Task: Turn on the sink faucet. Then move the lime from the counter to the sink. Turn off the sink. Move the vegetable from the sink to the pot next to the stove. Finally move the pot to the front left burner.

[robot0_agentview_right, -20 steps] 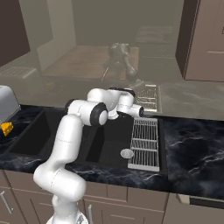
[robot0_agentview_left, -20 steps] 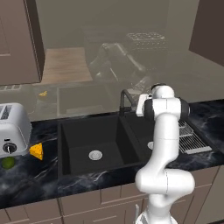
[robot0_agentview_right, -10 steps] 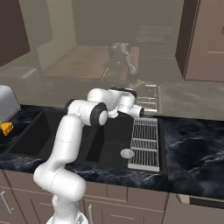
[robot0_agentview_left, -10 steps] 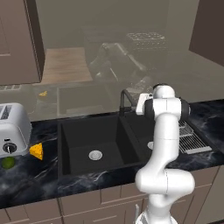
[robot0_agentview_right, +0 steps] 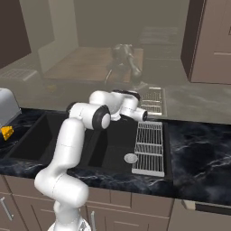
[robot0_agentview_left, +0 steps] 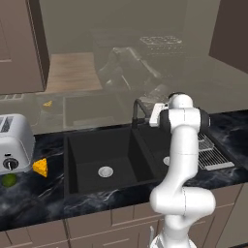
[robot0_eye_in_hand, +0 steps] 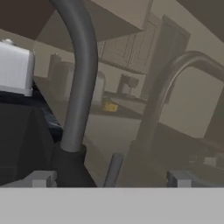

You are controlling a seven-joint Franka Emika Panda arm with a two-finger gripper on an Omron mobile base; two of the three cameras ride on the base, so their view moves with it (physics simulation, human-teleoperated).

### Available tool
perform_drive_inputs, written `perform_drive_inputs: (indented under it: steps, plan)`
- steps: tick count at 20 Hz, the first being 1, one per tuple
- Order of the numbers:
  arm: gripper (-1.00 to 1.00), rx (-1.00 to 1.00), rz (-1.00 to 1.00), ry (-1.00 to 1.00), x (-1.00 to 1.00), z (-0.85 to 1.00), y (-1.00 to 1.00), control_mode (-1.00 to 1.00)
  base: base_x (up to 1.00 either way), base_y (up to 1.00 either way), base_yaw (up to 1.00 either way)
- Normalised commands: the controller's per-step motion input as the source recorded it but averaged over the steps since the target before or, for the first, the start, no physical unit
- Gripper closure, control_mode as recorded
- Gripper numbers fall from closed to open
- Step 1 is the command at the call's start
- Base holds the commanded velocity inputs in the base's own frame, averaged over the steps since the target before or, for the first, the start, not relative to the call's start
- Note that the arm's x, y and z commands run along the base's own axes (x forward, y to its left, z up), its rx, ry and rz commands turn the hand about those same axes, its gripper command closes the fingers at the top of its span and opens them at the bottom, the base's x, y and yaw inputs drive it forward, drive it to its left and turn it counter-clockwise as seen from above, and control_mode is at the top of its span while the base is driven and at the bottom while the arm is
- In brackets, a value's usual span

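Note:
The thin black faucet (robot0_agentview_left: 136, 109) rises behind the black double sink (robot0_agentview_left: 97, 145). In the hand view its gooseneck (robot0_eye_in_hand: 81, 83) stands very close, left of centre, above its thick base. My gripper (robot0_eye_in_hand: 109, 179) is open, its fingertips (robot0_eye_in_hand: 41, 178) wide apart, with a small grey rod between them. From the base views my hand (robot0_agentview_left: 157, 114) hovers just right of the tap, over the sink's back edge (robot0_agentview_right: 135, 111). The lime (robot0_agentview_left: 8, 180) lies on the black counter (robot0_agentview_left: 29, 203) at the far left, in front of the toaster. The pot and stove are out of view.
A silver toaster (robot0_agentview_left: 13, 143) stands at the left, with an orange cheese wedge (robot0_agentview_left: 41, 167) beside it. A wire drying rack (robot0_agentview_right: 149, 146) covers the right side of the sink. The glossy backsplash mirrors the faucet (robot0_eye_in_hand: 168, 83).

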Motion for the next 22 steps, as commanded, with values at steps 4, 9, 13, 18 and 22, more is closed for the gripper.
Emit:
perform_drive_inputs:
  steps: [4,9,13,18,22]
  plan:
    - [-1.0,0.0,0.0,0.09,0.27,0.0,0.29,-1.0,0.0,0.0,0.0]
    - [-1.0,0.0,0.0,0.08,0.11,-0.06,0.27,-1.0,0.0,0.0,0.0]
    - [-1.0,0.0,0.0,0.06,0.04,-0.14,0.27,-1.0,0.0,0.0,0.0]
    - [1.0,0.0,0.0,0.03,0.16,-0.31,0.33,-1.0,0.0,0.0,0.0]
    - [1.0,0.0,-0.02,0.0,0.2,-0.33,0.29,-1.0,0.0,0.0,0.0]
